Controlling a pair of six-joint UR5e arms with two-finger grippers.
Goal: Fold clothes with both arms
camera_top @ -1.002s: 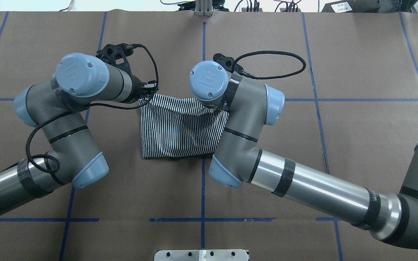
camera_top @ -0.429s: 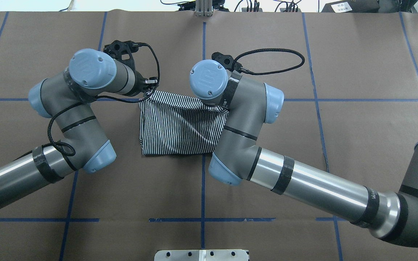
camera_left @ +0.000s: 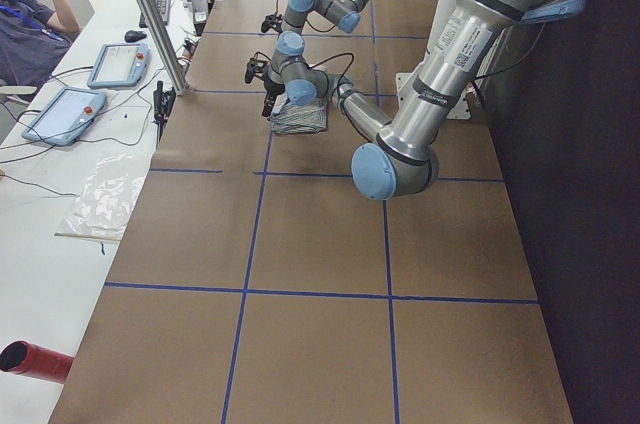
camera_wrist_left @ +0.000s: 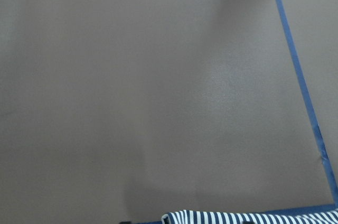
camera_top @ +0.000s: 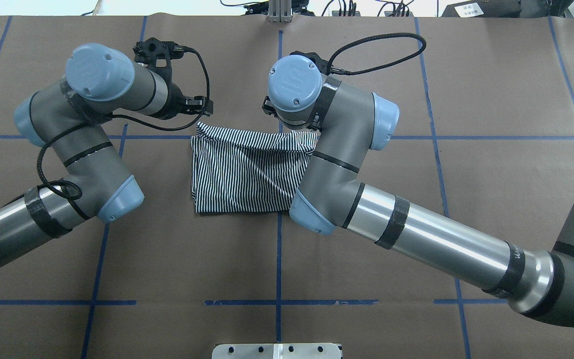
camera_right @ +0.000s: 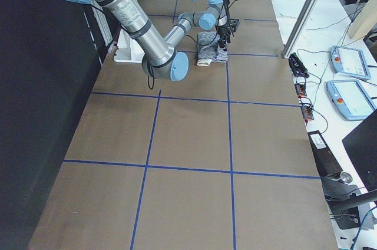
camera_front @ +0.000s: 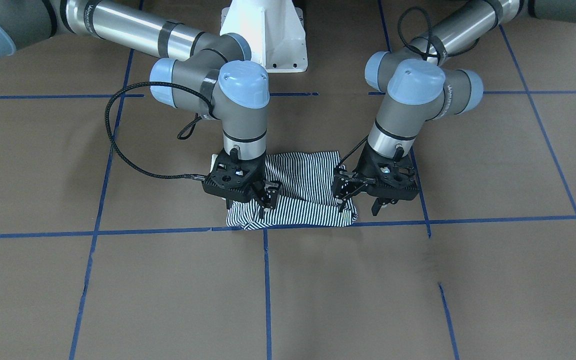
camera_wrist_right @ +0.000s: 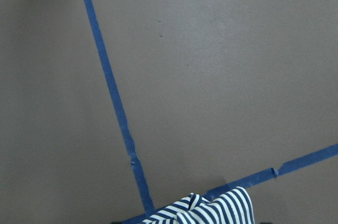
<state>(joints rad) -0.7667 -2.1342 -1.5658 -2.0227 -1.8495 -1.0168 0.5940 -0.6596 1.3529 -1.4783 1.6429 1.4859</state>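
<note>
The striped shirt lies folded into a small rectangle on the brown table; it also shows in the front view. No collar or logo shows. My left gripper hangs open just above the shirt's far left corner, and in the overhead view it sits just beyond that corner. My right gripper hangs open above the bunched far right corner, mostly hidden under its wrist in the overhead view. Both wrist views show only a strip of the shirt at the bottom edge.
The white pedestal base stands behind the shirt. Blue tape lines grid the brown paper. A metal post, tablets and a seated person are along the far side.
Both grippers have let go of the shirt's far edge and moved slightly away from it. The lifted edge has dropped and now lies on the folded shirt.
</note>
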